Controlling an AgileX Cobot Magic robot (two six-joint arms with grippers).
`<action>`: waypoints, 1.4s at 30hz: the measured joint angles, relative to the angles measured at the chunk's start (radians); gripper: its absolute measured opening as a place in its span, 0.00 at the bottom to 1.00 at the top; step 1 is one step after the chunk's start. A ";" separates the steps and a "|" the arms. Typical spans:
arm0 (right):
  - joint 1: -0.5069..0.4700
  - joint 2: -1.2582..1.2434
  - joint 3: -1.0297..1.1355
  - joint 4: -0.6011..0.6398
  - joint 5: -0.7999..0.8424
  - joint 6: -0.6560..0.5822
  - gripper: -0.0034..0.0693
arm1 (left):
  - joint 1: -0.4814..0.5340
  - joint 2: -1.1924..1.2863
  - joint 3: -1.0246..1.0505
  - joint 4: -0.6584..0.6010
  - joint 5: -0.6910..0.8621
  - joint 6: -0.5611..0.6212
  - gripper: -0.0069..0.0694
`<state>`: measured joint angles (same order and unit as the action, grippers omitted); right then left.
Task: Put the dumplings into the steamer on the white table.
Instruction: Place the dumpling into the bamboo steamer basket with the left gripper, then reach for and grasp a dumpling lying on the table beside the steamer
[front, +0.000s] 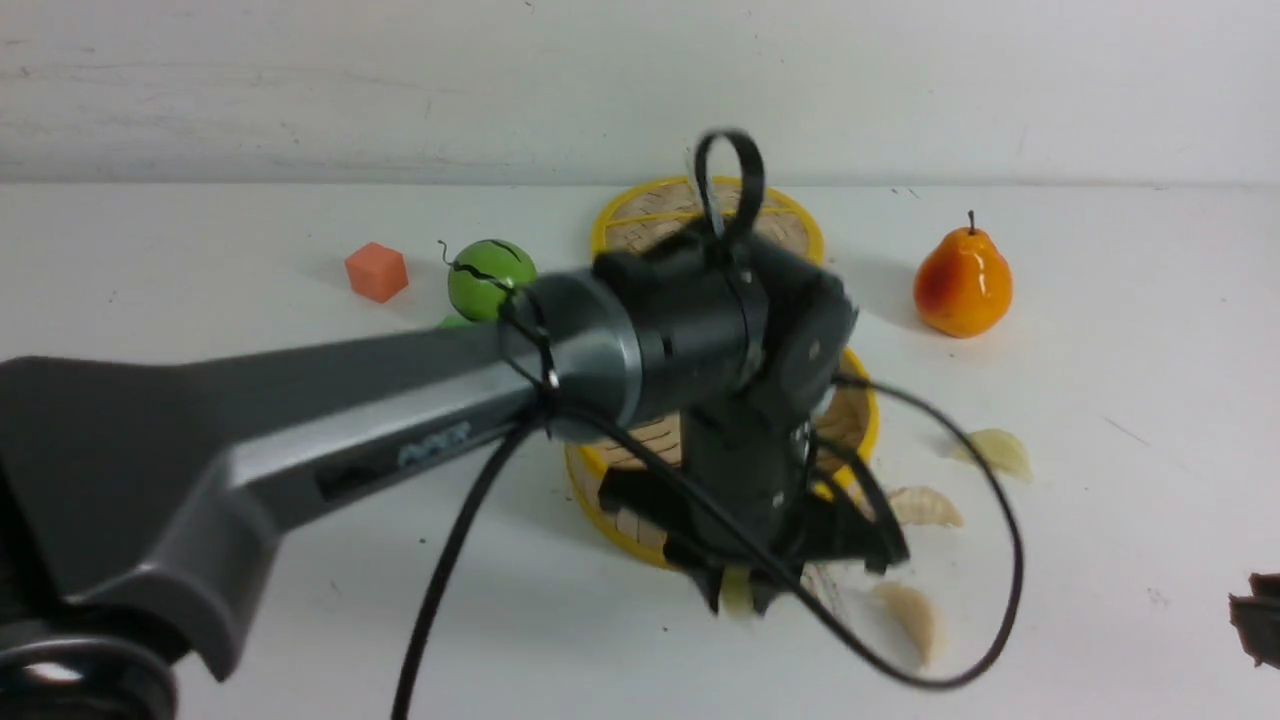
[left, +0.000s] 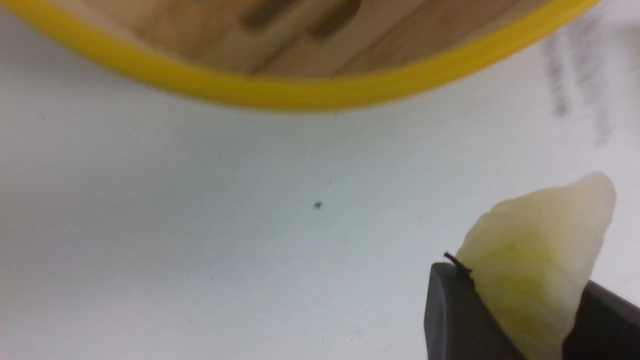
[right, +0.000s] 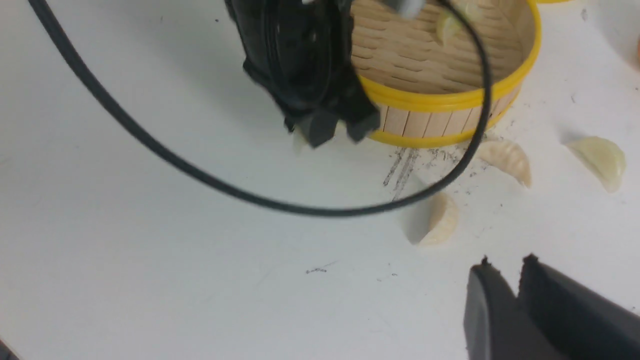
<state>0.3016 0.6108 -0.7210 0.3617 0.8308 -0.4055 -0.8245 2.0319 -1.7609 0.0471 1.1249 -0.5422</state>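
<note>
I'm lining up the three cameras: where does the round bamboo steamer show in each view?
Front: round bamboo steamer with yellow rims, centre, mostly behind the left arm.
Left wrist: its yellow rim arcs along the picture's top edge.
Right wrist: picture's upper right.
Shared landmark: the left hand pinching a pale dumpling beside it.

Steamer (front: 873, 425): the left arm (front: 400, 400) covers most of it from the front; only arcs of rim show.
Lid (front: 640, 220): near part hidden behind the arm's wrist.
Green ball (front: 485, 275): near-right side hidden by the arm.
Green scrap (front: 455, 322): peeks over the arm, too little to name.
Held dumpling (left: 540, 250): partly cropped by the wrist picture's edge, as are the left fingers (left: 450, 310) pinching it (a blurred pale sliver from the front).
Dumpling in the steamer (right: 447, 27): blurred, crossed by the cable (right: 310, 212).
Right fingers (right: 487, 305): cropped; the tips do not meet.
</note>
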 joint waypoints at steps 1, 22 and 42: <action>0.000 0.000 0.000 0.000 -0.005 0.000 0.18 | 0.010 -0.012 -0.047 0.006 0.017 0.014 0.35; 0.000 0.078 0.000 -0.003 -0.030 0.080 0.20 | 0.251 0.336 -0.462 0.077 -0.085 0.099 0.35; 0.000 0.492 -0.072 -0.022 -0.034 0.134 0.24 | 0.251 0.152 -0.499 0.133 0.094 0.235 0.65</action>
<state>0.3016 1.1032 -0.7930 0.3395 0.7967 -0.2713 -0.5737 2.1835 -2.2600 0.1798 1.2185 -0.3076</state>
